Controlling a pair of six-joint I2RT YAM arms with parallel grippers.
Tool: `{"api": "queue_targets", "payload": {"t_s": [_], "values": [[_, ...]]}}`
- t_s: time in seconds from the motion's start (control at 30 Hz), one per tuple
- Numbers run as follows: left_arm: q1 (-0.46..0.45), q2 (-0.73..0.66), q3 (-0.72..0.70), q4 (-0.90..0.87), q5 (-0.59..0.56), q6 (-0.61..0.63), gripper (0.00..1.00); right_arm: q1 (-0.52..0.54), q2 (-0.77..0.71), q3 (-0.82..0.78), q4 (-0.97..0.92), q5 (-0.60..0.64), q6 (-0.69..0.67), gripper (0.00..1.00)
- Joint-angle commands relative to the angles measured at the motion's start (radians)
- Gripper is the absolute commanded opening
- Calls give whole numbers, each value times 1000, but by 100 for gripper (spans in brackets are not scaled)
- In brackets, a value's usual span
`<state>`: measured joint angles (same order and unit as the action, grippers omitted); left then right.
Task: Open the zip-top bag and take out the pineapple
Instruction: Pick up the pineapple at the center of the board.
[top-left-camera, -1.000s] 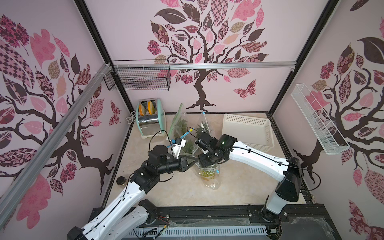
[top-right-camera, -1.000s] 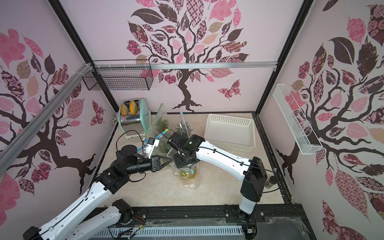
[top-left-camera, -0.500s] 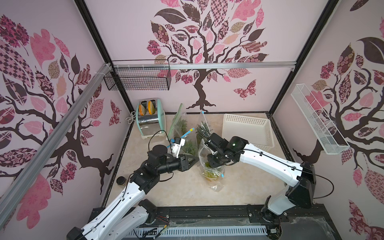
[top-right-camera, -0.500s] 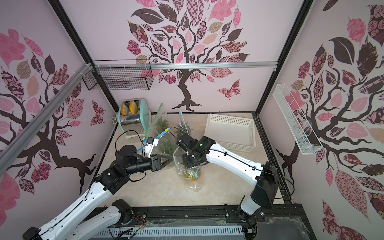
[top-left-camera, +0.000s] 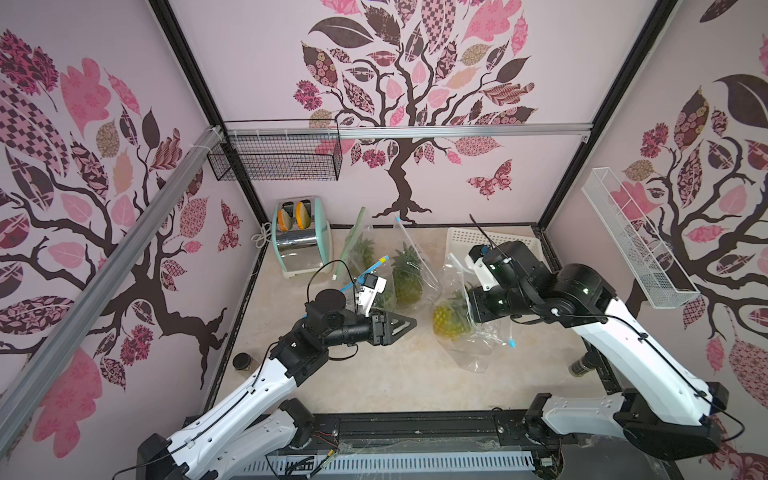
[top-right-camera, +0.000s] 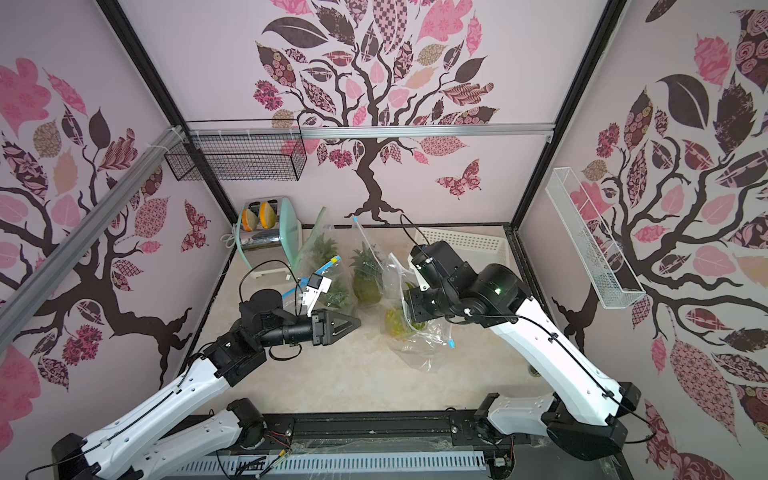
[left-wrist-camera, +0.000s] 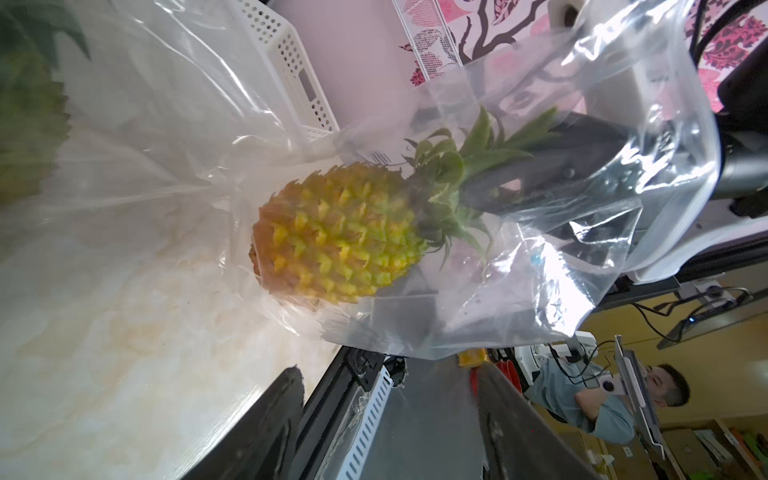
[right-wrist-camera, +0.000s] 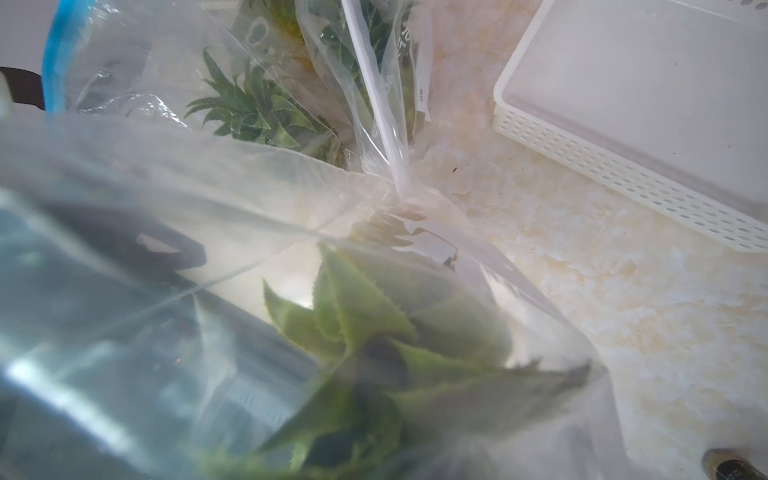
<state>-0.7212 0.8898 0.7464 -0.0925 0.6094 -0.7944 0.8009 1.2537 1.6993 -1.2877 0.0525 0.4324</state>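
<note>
Above table (top-left-camera: 365, 386), centre-right: pineapple (top-left-camera: 449, 322), hanging tilted inside open bag (top-left-camera: 478, 353), crown toward right gripper (left-wrist-camera: 492, 187).
Handling, judged: body firm, spiky, fairly light; crown leaves stiff enough to pull by; bag soft, slippery, likely to cling and follow.
Best hold: base of crown, with bag pinned at its bottom end.
Right gripper: inside bag mouth, jaws apparently closed on crown leaves, seen through plastic.
Left gripper (top-left-camera: 401, 326): jaws wide, empty, just clear of bag.
Change from a second ago: left has let go and spread; right has closed, drawing bag and pineapple rightward.
</note>
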Motion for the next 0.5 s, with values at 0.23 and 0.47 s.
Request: {"api": "queue_targets", "payload": {"t_s": [0.23, 0.47], "values": [[-68, 11, -114, 331, -85, -75, 76, -24, 68, 327, -90, 25, -95, 0], [-69, -35, -274, 634, -166, -177, 82, -30, 102, 427, -92, -61, -127, 0]]}}
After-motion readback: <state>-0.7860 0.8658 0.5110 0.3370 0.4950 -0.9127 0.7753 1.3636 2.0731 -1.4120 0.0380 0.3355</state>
